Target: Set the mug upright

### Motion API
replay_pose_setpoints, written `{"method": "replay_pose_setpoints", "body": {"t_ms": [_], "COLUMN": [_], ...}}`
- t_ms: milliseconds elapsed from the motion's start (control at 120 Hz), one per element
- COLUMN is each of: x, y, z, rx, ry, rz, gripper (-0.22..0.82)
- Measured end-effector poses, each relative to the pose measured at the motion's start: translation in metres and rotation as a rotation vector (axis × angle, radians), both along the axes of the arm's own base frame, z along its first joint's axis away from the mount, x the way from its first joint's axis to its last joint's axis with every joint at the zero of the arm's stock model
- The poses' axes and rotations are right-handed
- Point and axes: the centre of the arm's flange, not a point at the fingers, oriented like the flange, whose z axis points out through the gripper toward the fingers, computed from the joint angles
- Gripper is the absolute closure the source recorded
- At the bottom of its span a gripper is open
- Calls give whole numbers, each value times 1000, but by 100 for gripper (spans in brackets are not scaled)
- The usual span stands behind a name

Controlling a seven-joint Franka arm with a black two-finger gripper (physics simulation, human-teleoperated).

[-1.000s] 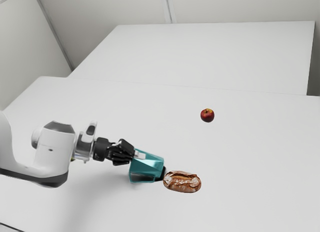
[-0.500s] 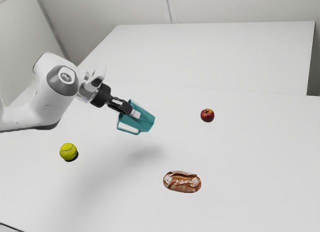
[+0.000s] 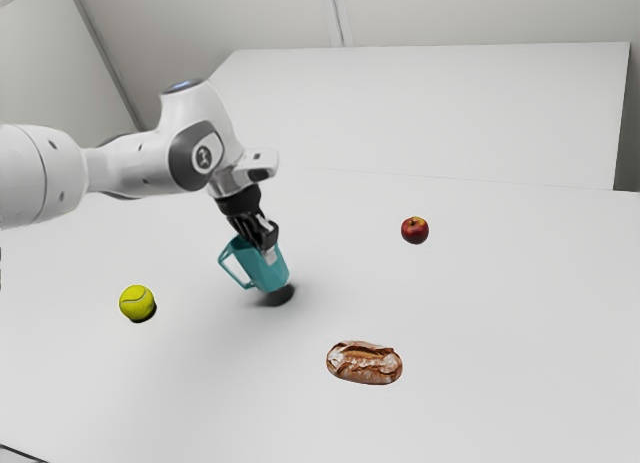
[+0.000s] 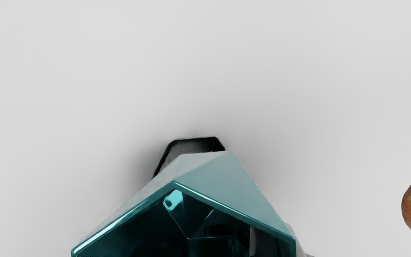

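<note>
A second ago the mug [image 3: 262, 271] was down beside the bread [image 3: 365, 363], with the claw [image 3: 268, 251] reaching in almost level; half a second later it was up in the air, handle slung underneath. Now the arm has swung round so the claw points steeply down, and the mug has come with it, mouth up towards the claw and base towards the table [image 3: 480, 293], the handle [image 3: 232, 274] out to the exterior view's left. For the task that is most of the turn made, I judge, though the mug leans a little yet and the dark patch [image 3: 278, 296] under its base suggests a slight gap. The claw is closed on the mug's wall near the rim: in the wrist view one finger [image 4: 253, 242] shows inside the mouth and the other outside. So the mug hangs directly below the claw, between it and the table. What remains looks to be taking out the last of the lean and setting the base flat before letting go. Bread and apple [image 3: 415, 230] lie where they did, well apart from it.
</note>
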Motion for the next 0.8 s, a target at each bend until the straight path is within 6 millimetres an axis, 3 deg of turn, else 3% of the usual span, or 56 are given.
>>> {"method": "replay_pose_setpoints", "body": {"t_ms": [117, 317, 508, 550, 608, 725, 800], "x": [0, -2, -3, -3, -1, 7, 1], "y": [-1, 0, -1, -5, -13, -32, -42], "z": [-7, -9, 2, 24, 71, 185, 254], "rx": [12, 17, 13, 6, 12, 63, 90], "ry": [23, 47, 44, 17, -42, -162, -221], "rz": [58, 140, 193, 190, 163, 107, 87], "gripper": [75, 35, 15, 13, 10, 6, 5]}}
